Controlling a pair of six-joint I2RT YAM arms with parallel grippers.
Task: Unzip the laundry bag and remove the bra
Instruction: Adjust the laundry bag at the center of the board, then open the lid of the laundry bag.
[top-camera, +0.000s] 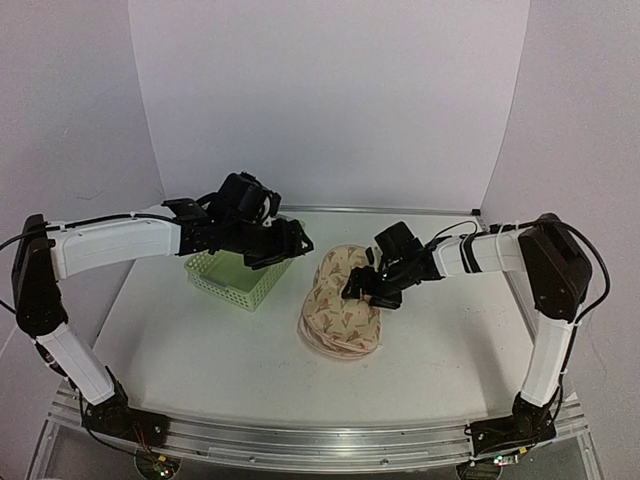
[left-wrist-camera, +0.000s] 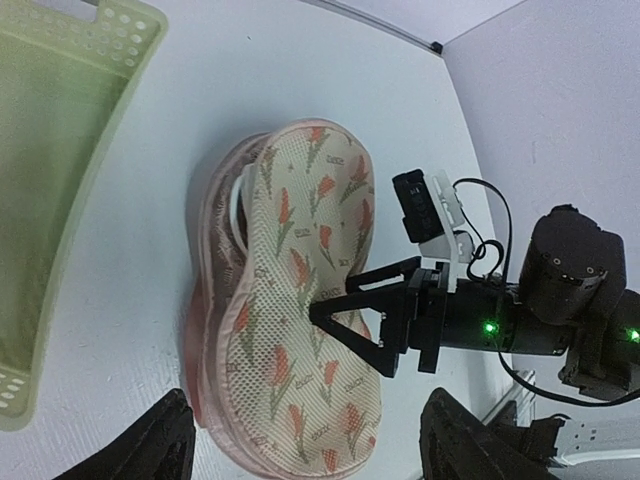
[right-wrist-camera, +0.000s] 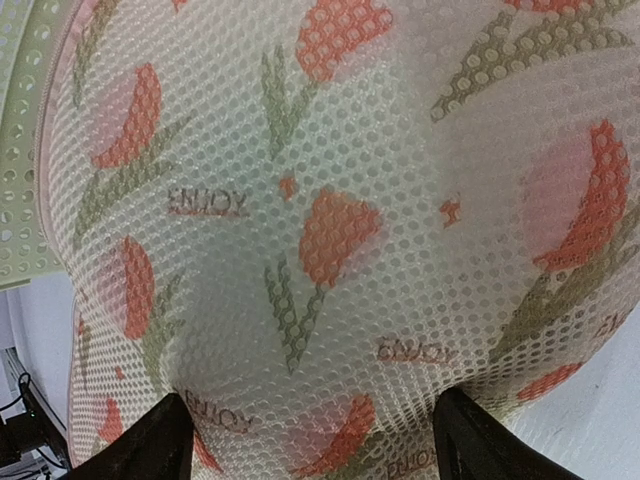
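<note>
The laundry bag (top-camera: 340, 305) lies mid-table, a beige mesh peanut-shaped pouch with red and green tulips. Its top shell (left-wrist-camera: 300, 290) stands raised off the pink-rimmed lower half, leaving a gap along the left side. A white part of the bra shows in the gap. My right gripper (top-camera: 358, 288) rests on the bag's right flank with its jaws wide. In the right wrist view the mesh (right-wrist-camera: 320, 230) fills the picture and bulges between the fingertips (right-wrist-camera: 165, 440). My left gripper (top-camera: 295, 245) hovers open over the basket's right end, apart from the bag; its own view looks down on the bag.
A light green slotted basket (top-camera: 235, 278) stands left of the bag, close to it; its rim (left-wrist-camera: 100, 180) shows in the left wrist view. White walls close off the back and sides. The right arm's cables (left-wrist-camera: 480, 230) hang by the bag's right side.
</note>
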